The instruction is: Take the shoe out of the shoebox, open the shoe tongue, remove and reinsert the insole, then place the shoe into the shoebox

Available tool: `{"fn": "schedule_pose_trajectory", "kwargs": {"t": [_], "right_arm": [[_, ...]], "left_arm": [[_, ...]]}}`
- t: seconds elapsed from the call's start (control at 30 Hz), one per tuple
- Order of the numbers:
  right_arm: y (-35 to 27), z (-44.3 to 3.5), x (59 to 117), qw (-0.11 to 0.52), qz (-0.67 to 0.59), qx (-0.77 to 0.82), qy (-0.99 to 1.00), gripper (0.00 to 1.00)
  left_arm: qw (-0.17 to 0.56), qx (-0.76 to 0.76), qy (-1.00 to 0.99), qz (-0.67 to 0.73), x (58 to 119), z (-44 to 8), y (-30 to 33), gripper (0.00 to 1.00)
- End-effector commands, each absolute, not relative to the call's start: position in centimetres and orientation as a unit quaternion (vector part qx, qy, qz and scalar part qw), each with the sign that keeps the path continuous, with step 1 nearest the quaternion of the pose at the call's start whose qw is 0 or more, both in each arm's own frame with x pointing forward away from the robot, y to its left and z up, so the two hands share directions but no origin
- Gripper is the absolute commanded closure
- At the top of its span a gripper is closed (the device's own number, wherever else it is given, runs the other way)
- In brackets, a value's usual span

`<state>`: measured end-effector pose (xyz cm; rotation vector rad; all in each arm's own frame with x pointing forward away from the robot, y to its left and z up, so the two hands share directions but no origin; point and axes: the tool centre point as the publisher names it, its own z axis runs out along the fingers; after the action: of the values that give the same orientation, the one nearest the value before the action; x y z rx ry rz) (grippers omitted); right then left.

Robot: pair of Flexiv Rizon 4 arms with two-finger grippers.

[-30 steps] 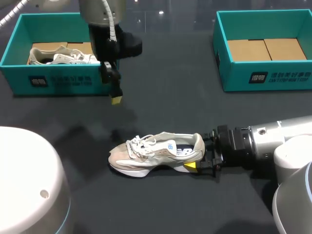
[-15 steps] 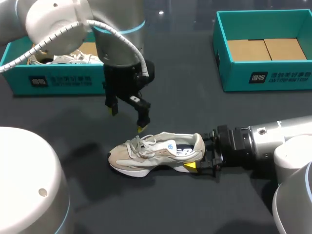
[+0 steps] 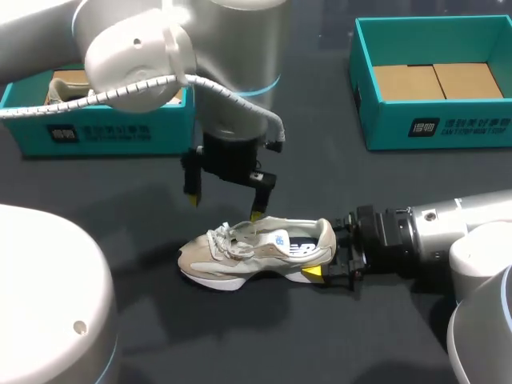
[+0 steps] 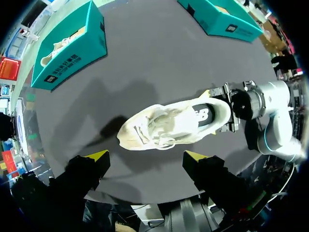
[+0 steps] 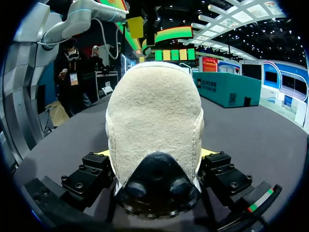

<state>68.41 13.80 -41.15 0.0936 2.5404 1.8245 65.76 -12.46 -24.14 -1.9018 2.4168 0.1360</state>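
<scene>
A beige and white shoe [image 3: 256, 250] lies on its sole on the dark table, toe toward my left. My right gripper [image 3: 330, 258] is shut on its heel, one finger on each side. In the right wrist view the heel [image 5: 154, 121] fills the space between the fingers [image 5: 94, 169]. Well above the laces hangs my left gripper [image 3: 224, 206], open and pointing down, with nothing between its fingers. From the left wrist, the shoe [image 4: 174, 125] lies ahead of the open left gripper [image 4: 147, 155], and the right gripper [image 4: 231, 113] shows at the heel.
A teal shoebox [image 3: 104, 128] at the back left holds a second shoe [image 3: 58, 86], mostly hidden by my left arm. Another teal shoebox [image 3: 448, 128] stands at the back right with only cardboard inside.
My left arm has swung from the left shoebox toward the middle and come down over the shoe's laces, its gripper still open. The right arm and the shoe have not moved.
</scene>
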Motion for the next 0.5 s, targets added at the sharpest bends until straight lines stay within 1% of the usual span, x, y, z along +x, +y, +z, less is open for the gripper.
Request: {"fn": "schedule_pose_trajectory", "kwargs": {"t": [0.03, 0.1, 0.33, 0.5], "right_arm": [[14.0, -41.2, 68.4, 0.006, 0.582, 0.03, 0.812, 1.0], [14.0, -41.2, 68.4, 0.006, 0.582, 0.03, 0.812, 1.0], [14.0, -41.2, 68.4, 0.006, 0.582, 0.03, 0.812, 1.0], [14.0, -41.2, 68.4, 0.006, 0.582, 0.03, 0.812, 1.0]], "left_arm": [[0.039, -0.617, 0.784, 0.046, 65.4, -24.0, -12.6, 0.0], [0.05, -0.646, 0.76, 0.056, 65.4, -24.5, -13.3, 0.0], [0.023, -0.661, 0.746, 0.076, 65.8, -26.4, -15.7, 0.0], [0.021, -0.693, 0.716, 0.079, 66.1, -27.6, -17.6, 0.0]]}}
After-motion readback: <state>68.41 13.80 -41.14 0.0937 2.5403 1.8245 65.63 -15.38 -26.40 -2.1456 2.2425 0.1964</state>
